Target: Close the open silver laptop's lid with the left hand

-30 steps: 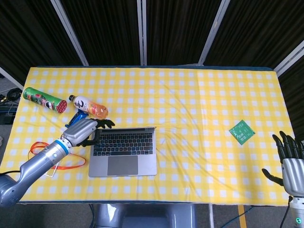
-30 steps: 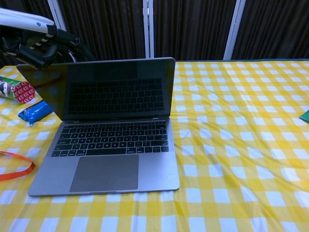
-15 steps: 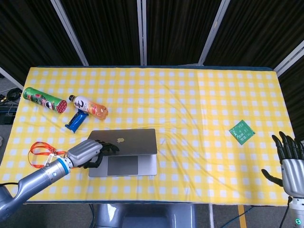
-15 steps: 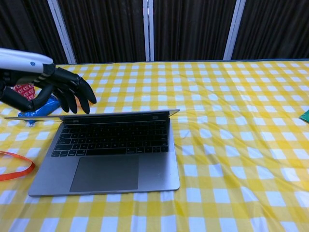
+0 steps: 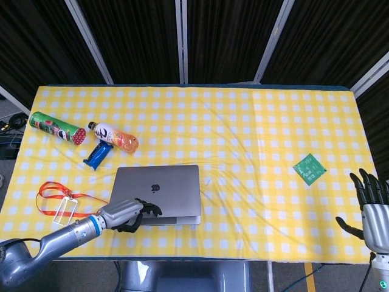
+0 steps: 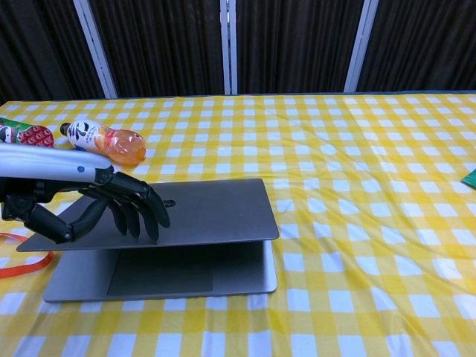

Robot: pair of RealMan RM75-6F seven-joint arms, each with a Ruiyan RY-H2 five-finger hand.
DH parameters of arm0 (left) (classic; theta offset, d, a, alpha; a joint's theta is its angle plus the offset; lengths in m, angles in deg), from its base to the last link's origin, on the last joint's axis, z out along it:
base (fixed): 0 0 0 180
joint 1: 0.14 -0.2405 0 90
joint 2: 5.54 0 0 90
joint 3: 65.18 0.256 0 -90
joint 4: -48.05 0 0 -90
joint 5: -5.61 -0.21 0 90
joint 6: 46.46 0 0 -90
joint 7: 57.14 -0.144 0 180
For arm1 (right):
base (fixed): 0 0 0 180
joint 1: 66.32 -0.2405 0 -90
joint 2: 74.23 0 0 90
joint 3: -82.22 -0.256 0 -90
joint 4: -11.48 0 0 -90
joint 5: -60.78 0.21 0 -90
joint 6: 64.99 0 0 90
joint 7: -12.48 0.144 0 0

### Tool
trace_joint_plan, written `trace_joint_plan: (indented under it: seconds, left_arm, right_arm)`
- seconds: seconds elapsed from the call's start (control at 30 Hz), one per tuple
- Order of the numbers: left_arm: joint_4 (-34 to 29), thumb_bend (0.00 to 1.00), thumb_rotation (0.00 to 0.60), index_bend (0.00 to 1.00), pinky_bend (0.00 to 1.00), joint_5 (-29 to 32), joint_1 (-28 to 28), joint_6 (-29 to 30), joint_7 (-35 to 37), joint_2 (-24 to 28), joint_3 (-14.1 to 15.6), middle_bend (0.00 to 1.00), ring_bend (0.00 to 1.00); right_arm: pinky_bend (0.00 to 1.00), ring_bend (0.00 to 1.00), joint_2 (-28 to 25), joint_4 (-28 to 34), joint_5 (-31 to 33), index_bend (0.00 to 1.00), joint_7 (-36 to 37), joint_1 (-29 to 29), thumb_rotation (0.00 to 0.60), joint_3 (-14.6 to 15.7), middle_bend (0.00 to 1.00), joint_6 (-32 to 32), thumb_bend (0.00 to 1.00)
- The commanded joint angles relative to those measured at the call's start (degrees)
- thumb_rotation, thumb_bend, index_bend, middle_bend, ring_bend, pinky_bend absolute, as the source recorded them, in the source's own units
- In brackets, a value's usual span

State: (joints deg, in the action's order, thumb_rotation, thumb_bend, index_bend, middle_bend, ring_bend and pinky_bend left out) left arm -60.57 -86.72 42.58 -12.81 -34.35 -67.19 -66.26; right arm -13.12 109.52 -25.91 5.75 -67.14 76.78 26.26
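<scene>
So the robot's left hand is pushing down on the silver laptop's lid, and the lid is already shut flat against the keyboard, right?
Not quite. The left hand does press on the silver laptop's lid, but the chest view shows a gap under the lid's front edge; it is nearly closed, not shut flat.

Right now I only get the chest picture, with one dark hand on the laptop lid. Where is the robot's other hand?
Observer: The right hand is far off to the right, close to the robot's body, fingers spread, holding nothing.
Operator: Is anything hidden behind that arm on the left?
Observer: Yes, a blue wrapper lies beside the orange bottle, apart from the laptop.
Operator: And the orange strap at my picture's edge?
Observer: It is a lanyard with a pale rectangular card holder on its end, lying to the left of the left hand.
</scene>
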Motion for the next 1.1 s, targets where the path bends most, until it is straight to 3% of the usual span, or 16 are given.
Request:
trace_joint_plan:
  seconds: [0.03,0.2,0.83,0.93,1.1]
  left_arm:
    - [2.1,1.00,0.576,0.25,0.25,0.2,0.0,0.2,-0.5,-3.0,0.8,0.25,0.27]
    - [5.8,1.00,0.576,0.25,0.25,1.3,0.2,0.3,-1.3,-7.3,2.1,0.25,0.27]
    - [11.5,1.00,0.574,0.25,0.25,3.3,0.8,0.9,1.9,-12.0,5.3,0.25,0.27]
    - [11.0,1.00,0.566,0.25,0.25,1.3,-0.2,5.5,4.3,-11.5,5.0,0.25,0.27]
    - [8.9,1.00,0.560,0.26,0.22,-5.7,-2.8,19.1,9.6,-7.3,4.1,0.24,0.24]
  right_arm:
    - [0.00,0.00,-0.1,0.1,-0.2,0.00,0.0,0.0,0.600,0.1,0.00,0.1,0.00]
    - [0.00,0.00,-0.1,0.2,-0.2,0.00,0.0,0.1,0.600,0.1,0.00,0.1,0.00]
    - [0.00,0.00,0.0,0.0,0.0,0.00,-0.1,0.0,0.600,0.1,0.00,-0.2,0.00]
    - [0.00,0.00,0.0,-0.1,0.1,0.00,0.2,0.1,0.600,0.0,0.00,-0.1,0.00]
    - [0.00,0.00,-0.3,0.0,0.0,0.00,0.7,0.1,0.600,0.0,0.00,-0.1,0.00]
